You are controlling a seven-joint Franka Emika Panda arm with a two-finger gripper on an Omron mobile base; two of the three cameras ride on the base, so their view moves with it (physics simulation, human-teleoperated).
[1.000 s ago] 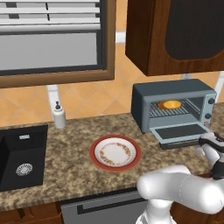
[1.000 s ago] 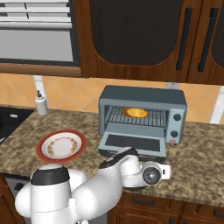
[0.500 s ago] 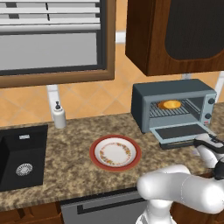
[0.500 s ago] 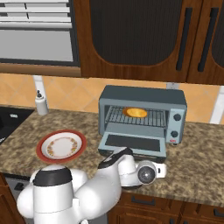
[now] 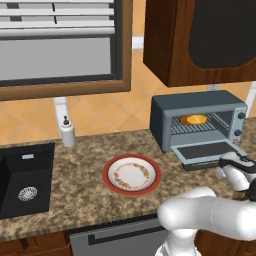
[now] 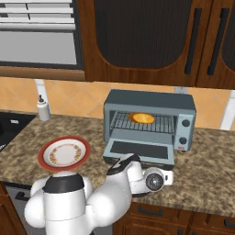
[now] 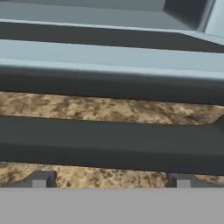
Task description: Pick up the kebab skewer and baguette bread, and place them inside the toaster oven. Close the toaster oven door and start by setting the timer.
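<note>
Hand view looked straight along the toaster oven door's bar handle [image 7: 109,144], with the gripper [image 7: 110,180] spread wide, one dark tip low on either side and nothing between them. Closing that toaster oven door [image 6: 140,152] well probably called for getting under its front edge and pushing up evenly, not pinching the bar. Inside the toaster oven [image 5: 200,120], the baguette bread [image 5: 194,119] lay on the wire rack [image 6: 142,123]; the kebab skewer was too small to make out there, if present. Left of the oven, the red-rimmed plate [image 5: 132,174] held no food.
</note>
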